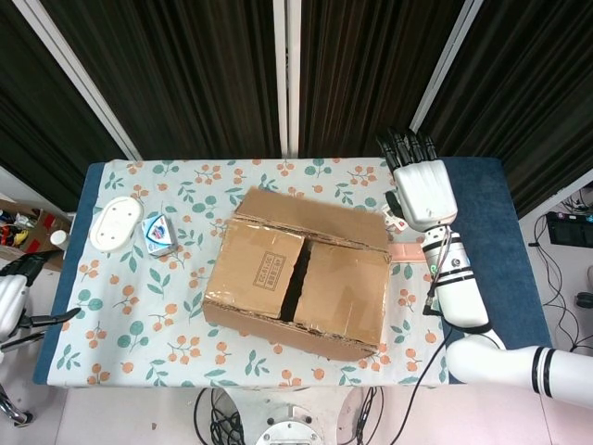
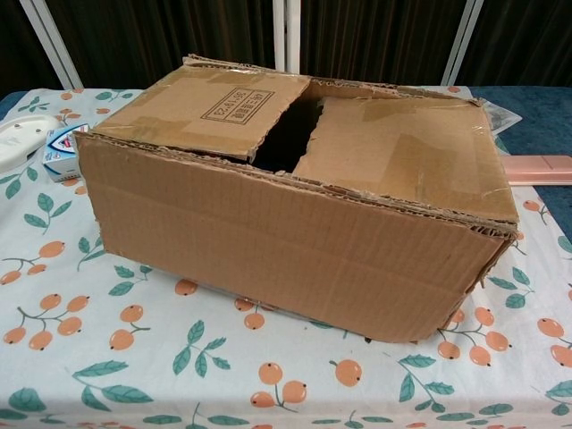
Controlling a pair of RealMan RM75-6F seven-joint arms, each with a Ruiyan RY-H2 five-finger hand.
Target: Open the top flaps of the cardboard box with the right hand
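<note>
Right hand (image 1: 424, 190): I see it only in the head view, raised over the far right part of the table, fingers straight and slightly apart, holding nothing.
Left hand (image 1: 11, 298): I see it off the table's left edge, low and well apart from the work; I cannot tell how its fingers lie.
Direction to the work: the cardboard box (image 1: 298, 286) lies to the left of my right hand and nearer the front edge; its far right corner is the part closest to the hand.
Box position: it sits at the middle of the table (image 1: 477, 278), turned slightly, long axis running roughly left to right.
Far flap (image 1: 315, 220): folded out and back over the far side of the box.
Inner flaps (image 2: 384, 156): two lie roughly flat across the top, meeting at a dark gap that runs front to back.
Nearer hand: the right, clearly.
Judgement: I reckon the next flap to lift is the right inner one, reached by coming in leftward toward that gap.
Nearby: a pink bar (image 1: 405, 250) lies just beside the box's right end, under the forearm's line.
</note>
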